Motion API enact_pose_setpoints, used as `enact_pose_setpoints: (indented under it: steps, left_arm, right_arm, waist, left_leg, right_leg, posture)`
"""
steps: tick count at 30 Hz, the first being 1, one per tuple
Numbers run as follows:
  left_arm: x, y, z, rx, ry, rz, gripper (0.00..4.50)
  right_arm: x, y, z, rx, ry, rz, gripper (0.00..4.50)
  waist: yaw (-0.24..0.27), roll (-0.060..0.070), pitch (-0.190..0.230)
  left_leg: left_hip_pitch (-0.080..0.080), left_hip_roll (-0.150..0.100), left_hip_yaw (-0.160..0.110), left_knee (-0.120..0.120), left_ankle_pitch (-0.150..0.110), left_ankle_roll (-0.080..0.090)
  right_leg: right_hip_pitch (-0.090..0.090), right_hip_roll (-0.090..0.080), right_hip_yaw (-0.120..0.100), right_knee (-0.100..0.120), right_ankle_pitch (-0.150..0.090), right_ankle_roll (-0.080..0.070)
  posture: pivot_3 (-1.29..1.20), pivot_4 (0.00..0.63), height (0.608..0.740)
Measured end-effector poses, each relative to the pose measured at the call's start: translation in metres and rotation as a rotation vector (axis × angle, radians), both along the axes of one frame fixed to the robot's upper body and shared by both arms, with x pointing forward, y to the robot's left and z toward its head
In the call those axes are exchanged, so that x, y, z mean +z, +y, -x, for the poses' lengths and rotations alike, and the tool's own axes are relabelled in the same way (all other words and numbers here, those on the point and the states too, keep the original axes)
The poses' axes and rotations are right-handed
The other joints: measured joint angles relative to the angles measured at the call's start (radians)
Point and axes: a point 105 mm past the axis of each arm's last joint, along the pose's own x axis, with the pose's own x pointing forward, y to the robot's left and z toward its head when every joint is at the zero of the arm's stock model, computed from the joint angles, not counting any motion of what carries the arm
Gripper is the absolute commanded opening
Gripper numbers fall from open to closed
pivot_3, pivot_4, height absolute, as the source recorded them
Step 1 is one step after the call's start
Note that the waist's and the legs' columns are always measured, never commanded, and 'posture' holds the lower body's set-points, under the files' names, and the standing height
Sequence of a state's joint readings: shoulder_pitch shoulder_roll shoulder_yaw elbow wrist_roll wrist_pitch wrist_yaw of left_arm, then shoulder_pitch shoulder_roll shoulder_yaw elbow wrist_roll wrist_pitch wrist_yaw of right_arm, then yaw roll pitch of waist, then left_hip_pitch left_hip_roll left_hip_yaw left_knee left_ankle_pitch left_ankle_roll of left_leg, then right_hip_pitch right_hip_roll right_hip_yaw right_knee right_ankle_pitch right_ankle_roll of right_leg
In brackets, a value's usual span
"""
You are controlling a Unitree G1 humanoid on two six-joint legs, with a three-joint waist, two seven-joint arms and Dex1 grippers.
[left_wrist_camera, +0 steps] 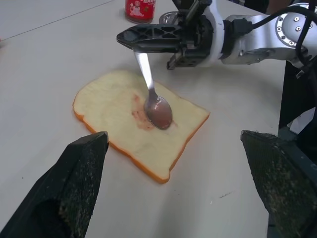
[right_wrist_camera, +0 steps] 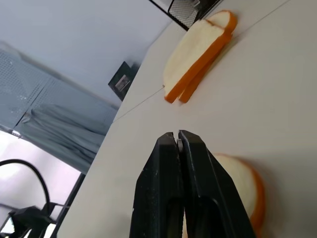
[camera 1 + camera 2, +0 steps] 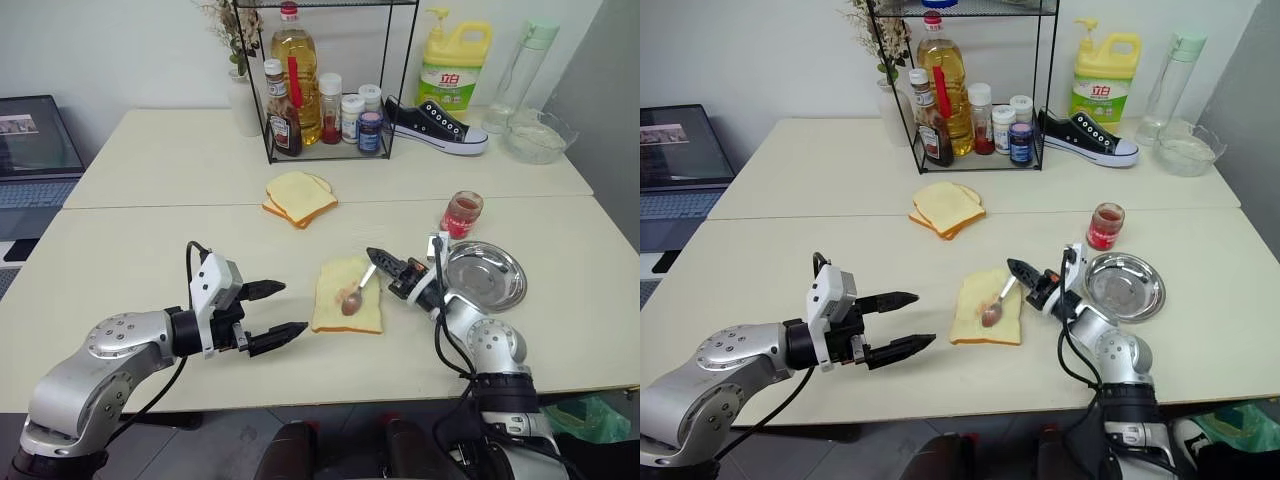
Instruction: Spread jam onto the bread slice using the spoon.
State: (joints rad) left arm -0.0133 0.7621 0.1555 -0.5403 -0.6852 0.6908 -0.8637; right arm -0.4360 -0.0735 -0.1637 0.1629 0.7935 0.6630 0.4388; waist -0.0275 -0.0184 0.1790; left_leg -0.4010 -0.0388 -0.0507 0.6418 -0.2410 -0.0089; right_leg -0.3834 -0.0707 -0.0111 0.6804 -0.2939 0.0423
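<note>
The desk (image 3: 150,250) is made of two pale tops butted together, with a seam running left to right under the stack of bread (image 3: 299,198). Its near edge passes under both arms.

Work item: one bread slice (image 3: 347,296) lies flat at centre near, well inside the near edge. A faint red smear of jam (image 1: 136,106) marks its surface.

One spoon (image 3: 356,291) rests bowl-down on the bread slice, and its handle rises to the right into the right gripper (image 3: 378,257). The right fingers (image 2: 190,188) are pressed together, pinching the spoon handle, and they reach out over the right edge of the slice.

The left gripper (image 3: 278,310) sits left of the slice, just beside it but not touching it. Its two fingers (image 3: 262,290) are spread wide and hold nothing.

Open room:
- A broad bare area covers the left half of the near top.
- A bare strip lies between the slice and the stack.

Right of the slice, room is limited by one round steel plate (image 3: 500,290) and, beyond it, one jam jar (image 3: 462,213).

Count on the far top:
- One wire rack (image 3: 325,100) holding several bottles and jars.
- One shoe (image 3: 436,125).
- One yellow detergent jug (image 3: 453,65).
- One clear bottle (image 3: 520,75).
- One glass bowl (image 3: 540,135).

One laptop (image 3: 35,150) sits beyond the left edge.
</note>
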Motion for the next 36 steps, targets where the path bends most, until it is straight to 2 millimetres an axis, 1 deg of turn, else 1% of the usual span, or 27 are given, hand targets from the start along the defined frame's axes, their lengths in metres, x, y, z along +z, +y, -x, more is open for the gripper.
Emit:
enact_pose_setpoints:
  steps: [5,10,14,15,17,19,21,23,25,28,29,30,32,36]
  left_arm:
    - [0.000,0.000,0.000,-0.001,-0.002,0.000,4.50]
    - [0.001,0.000,-0.001,0.000,-0.004,0.000,4.50]
    - [0.001,0.000,-0.001,0.000,-0.004,0.000,4.50]
    - [0.001,0.000,0.000,0.000,-0.004,0.000,4.50]
    - [0.001,0.000,0.000,0.000,-0.003,0.000,4.50]
    - [0.001,0.000,0.000,-0.001,-0.003,0.000,4.50]
    - [0.001,0.000,0.000,-0.001,-0.003,0.000,4.50]
    - [0.001,0.000,0.000,-0.001,-0.003,0.000,4.50]
    - [0.001,0.000,0.000,-0.001,-0.003,0.000,4.50]
    - [0.001,0.000,0.000,-0.001,-0.003,0.000,4.50]
    - [0.001,0.000,0.000,-0.002,-0.003,0.000,4.50]
    - [0.001,0.000,0.000,-0.001,-0.003,0.000,4.50]
    - [0.000,0.000,0.000,-0.001,-0.001,0.000,4.50]
    - [0.000,0.000,0.001,-0.002,0.000,0.000,4.50]
  right_arm:
    - [0.002,-0.001,-0.013,-0.040,-0.018,-0.001,0.02]
    - [0.004,0.001,-0.022,-0.079,-0.025,-0.005,0.02]
    - [0.008,-0.009,-0.025,-0.119,-0.002,-0.054,0.02]
    - [0.009,-0.011,-0.024,-0.115,0.008,-0.066,0.02]
    - [0.019,-0.010,-0.017,-0.071,0.009,-0.117,0.02]
    - [0.031,-0.003,-0.006,-0.002,-0.009,-0.148,0.02]
    - [0.036,0.007,0.004,0.054,-0.017,-0.151,0.02]
    - [0.030,0.015,0.010,0.082,-0.002,-0.142,0.02]
    - [0.021,0.025,0.013,0.098,0.020,-0.118,0.02]
    - [0.013,0.033,0.011,0.093,0.013,-0.061,0.02]
    - [0.010,0.034,0.011,0.088,0.013,-0.045,0.02]
    - [0.003,0.034,0.007,0.064,0.005,-0.003,0.02]
    - [-0.003,0.033,0.003,0.037,-0.001,0.018,0.02]
    - [-0.001,0.031,-0.005,0.002,-0.038,0.037,0.02]
  waist:
    - [-0.001,0.000,0.000]
    - [0.000,0.000,0.000]
    - [0.001,0.000,0.000]
    - [0.001,0.000,0.000]
    - [0.001,0.000,0.000]
    - [0.000,0.000,0.000]
    - [-0.001,0.000,0.000]
    - [-0.002,0.000,0.000]
    - [-0.002,0.000,0.000]
    - [-0.002,0.000,0.000]
    - [-0.002,0.000,0.000]
    - [-0.002,0.000,0.000]
    - [-0.002,0.000,0.000]
    - [-0.001,0.000,0.000]
  left_leg:
    - [0.000,0.000,0.000,0.000,0.000,0.000]
    - [0.000,0.000,0.000,0.000,0.000,0.000]
    - [0.000,0.000,0.000,0.000,0.000,0.000]
    - [0.000,0.000,0.000,0.000,0.000,0.000]
    - [0.000,0.000,0.000,0.000,0.000,0.000]
    - [0.000,0.000,0.000,-0.001,0.000,0.000]
    - [0.000,0.001,0.000,-0.001,0.000,0.000]
    - [0.000,0.001,0.000,-0.001,0.000,0.000]
    - [0.000,0.001,0.000,-0.001,0.000,0.000]
    - [0.000,0.001,0.000,-0.001,0.000,0.000]
    - [0.000,0.000,0.000,-0.001,0.000,0.000]
    - [0.000,0.000,0.000,-0.001,0.000,0.000]
    - [0.000,0.000,0.000,-0.001,0.000,0.000]
    - [0.000,0.000,0.000,0.000,0.000,0.000]
  right_leg:
    - [0.000,0.000,0.000,0.000,0.000,0.000]
    - [0.000,0.000,0.000,0.000,0.000,0.000]
    - [0.000,0.000,0.000,0.000,0.000,0.000]
    - [0.000,0.000,0.000,0.000,0.000,0.000]
    - [0.000,-0.001,0.001,0.000,0.000,0.000]
    - [-0.001,-0.001,0.001,0.000,0.000,0.000]
    - [-0.001,-0.001,0.001,0.000,0.000,0.000]
    - [-0.001,-0.001,0.001,0.000,0.000,0.000]
    - [-0.001,-0.001,0.001,0.000,0.000,0.000]
    - [-0.001,0.000,0.001,0.000,0.000,0.000]
    - [-0.001,0.000,0.001,0.000,0.000,0.000]
    - [-0.001,0.000,0.001,0.000,0.000,0.000]
    - [-0.001,0.000,0.001,0.000,0.000,0.000]
    - [0.000,0.000,0.000,0.000,0.000,0.000]
  posture:
    - [0.00,0.150,0.740]
    - [0.00,0.150,0.740]
    - [0.00,0.150,0.740]
    - [0.00,0.150,0.740]
    - [0.00,0.150,0.740]
    - [0.00,0.150,0.740]
    - [0.00,0.150,0.740]
    - [0.00,0.150,0.740]
    - [0.00,0.150,0.740]
    - [0.00,0.150,0.740]
    - [0.00,0.150,0.740]
    - [0.00,0.150,0.740]
    - [0.00,0.150,0.740]
    - [0.00,0.150,0.740]
